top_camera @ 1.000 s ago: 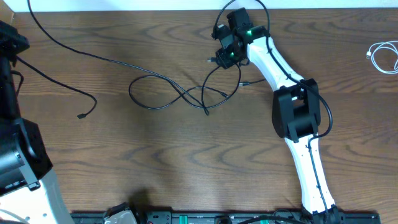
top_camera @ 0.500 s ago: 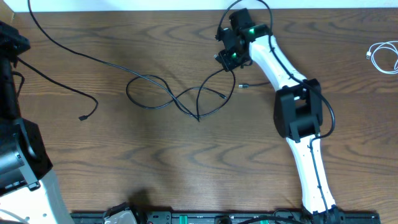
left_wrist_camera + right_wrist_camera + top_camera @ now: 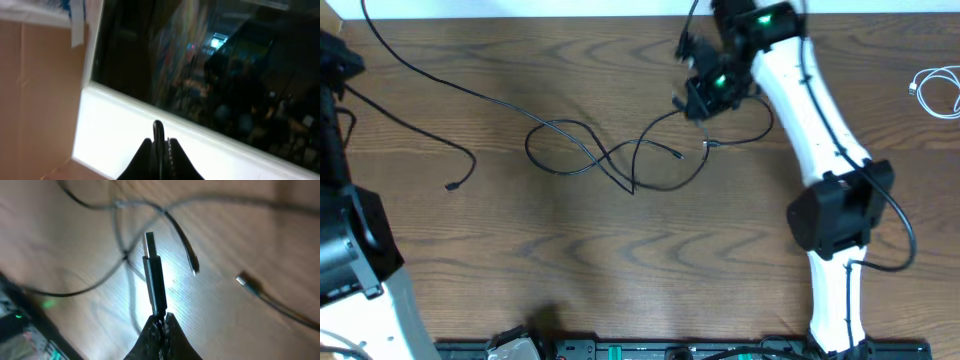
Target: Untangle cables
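Wood-grain table (image 3: 620, 260): black cable (image 3: 603, 157) crossed in loops.
The right gripper (image 3: 159, 317) clamps its USB plug (image 3: 154, 277), left gripper (image 3: 159, 142) closed; white cable (image 3: 940, 92) lies apart; loops remain.

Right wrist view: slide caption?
Right gripper shut on a black USB plug, held above looped black cables on the wooden table.

A brown wooden table (image 3: 570, 270) is filling the overhead view, with a black rail (image 3: 620, 350) running along its 6 o'clock edge.
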{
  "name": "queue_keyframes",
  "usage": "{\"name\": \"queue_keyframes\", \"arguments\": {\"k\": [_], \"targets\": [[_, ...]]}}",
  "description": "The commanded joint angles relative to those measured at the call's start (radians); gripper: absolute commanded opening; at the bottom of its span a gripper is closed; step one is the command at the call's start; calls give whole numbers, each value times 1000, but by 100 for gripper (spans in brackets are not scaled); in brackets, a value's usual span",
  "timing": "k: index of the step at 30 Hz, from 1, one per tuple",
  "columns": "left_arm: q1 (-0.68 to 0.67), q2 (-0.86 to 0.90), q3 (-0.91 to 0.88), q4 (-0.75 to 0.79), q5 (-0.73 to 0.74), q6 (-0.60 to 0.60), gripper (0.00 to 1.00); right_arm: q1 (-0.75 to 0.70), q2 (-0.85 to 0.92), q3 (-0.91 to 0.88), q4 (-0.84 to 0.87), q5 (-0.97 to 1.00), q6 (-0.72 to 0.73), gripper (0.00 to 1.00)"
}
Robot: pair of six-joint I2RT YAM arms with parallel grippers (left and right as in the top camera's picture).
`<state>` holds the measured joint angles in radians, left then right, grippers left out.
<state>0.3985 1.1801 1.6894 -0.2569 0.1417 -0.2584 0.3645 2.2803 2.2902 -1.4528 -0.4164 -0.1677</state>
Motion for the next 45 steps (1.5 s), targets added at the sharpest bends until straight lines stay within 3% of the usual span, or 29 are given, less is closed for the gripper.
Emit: {"name": "queue_keyframes", "arguments": {"k": [1,4,9,12,16,21,26,31,34,39,45], "targets": [[4,22,12,118,49,-45,7,16,70,-65,18,129,95,1],[4,23,12,267,49,-94,7,15,81,-143,96,171,178,1],[4,24,12,411,85,-287,7,50,81,-252,161,119,96,4],[4,24,12,436,179,-353,7,68,81,-256,162,132,65,70],[4,23,12,452,277,-392,8,44,81,-205,167,134,66,91],[-8,32,12,436,438,-436,8,-15,81,-145,282,134,126,92],[-94,69,12,404,570,-435,7,-30,101,-146,426,97,197,87],[-183,134,12,391,652,-435,7,17,159,-146,551,92,443,78],[-204,166,12,389,663,-435,7,63,203,-146,640,92,599,66],[-215,177,12,386,682,-423,7,116,262,-146,734,117,813,71],[-215,177,12,357,686,-423,7,147,323,-147,897,163,928,71]]}}
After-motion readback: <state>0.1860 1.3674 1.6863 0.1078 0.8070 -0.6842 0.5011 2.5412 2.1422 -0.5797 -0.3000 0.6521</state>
